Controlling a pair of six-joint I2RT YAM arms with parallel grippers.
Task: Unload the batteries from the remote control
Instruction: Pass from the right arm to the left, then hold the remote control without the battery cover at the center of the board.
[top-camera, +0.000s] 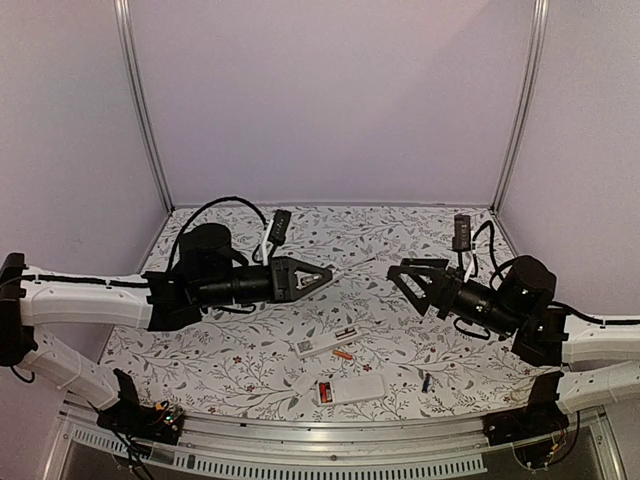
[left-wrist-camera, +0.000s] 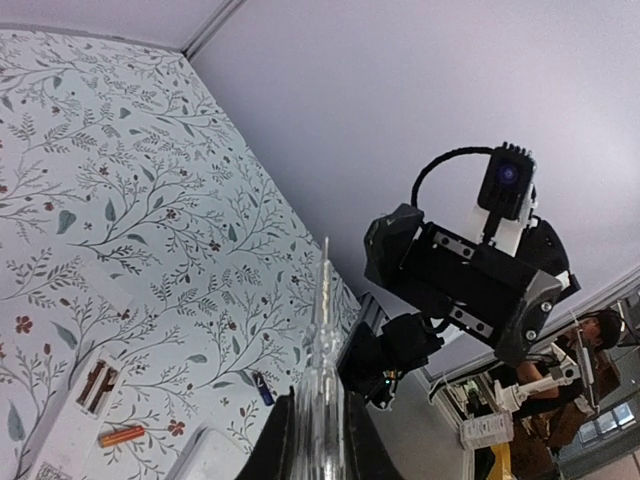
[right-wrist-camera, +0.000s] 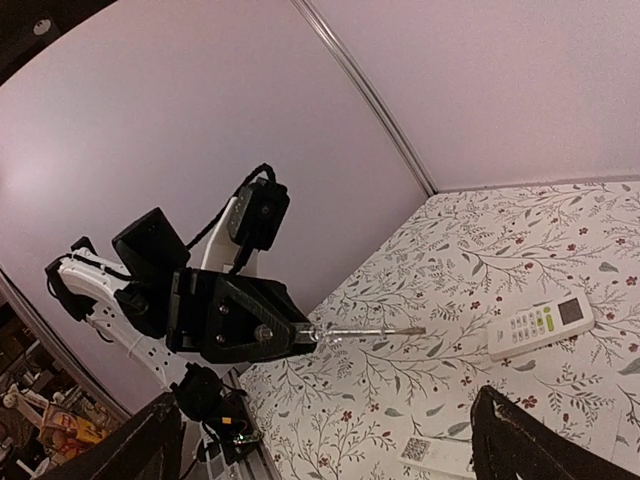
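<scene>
Two white remotes lie near the table's front: one (top-camera: 328, 342) further back and one (top-camera: 350, 390) closer. A red-orange battery (top-camera: 324, 392) sits in the left end of the closer one. An orange battery (top-camera: 343, 354) lies loose between them and also shows in the left wrist view (left-wrist-camera: 120, 436). A dark blue battery (top-camera: 425, 381) lies apart to the right (left-wrist-camera: 262, 388). My left gripper (top-camera: 328, 273) (left-wrist-camera: 318, 400) hovers above the table, shut on a thin clear stick (left-wrist-camera: 322, 300) (right-wrist-camera: 365, 332). My right gripper (top-camera: 400, 275) (right-wrist-camera: 340, 445) is open and empty, facing the left one.
In the left wrist view the further remote (left-wrist-camera: 75, 420) shows an open slot and a code label. In the right wrist view a white remote (right-wrist-camera: 540, 325) lies ahead and another with a code label (right-wrist-camera: 440, 455) lies lower. The floral table (top-camera: 240, 360) has walls on three sides.
</scene>
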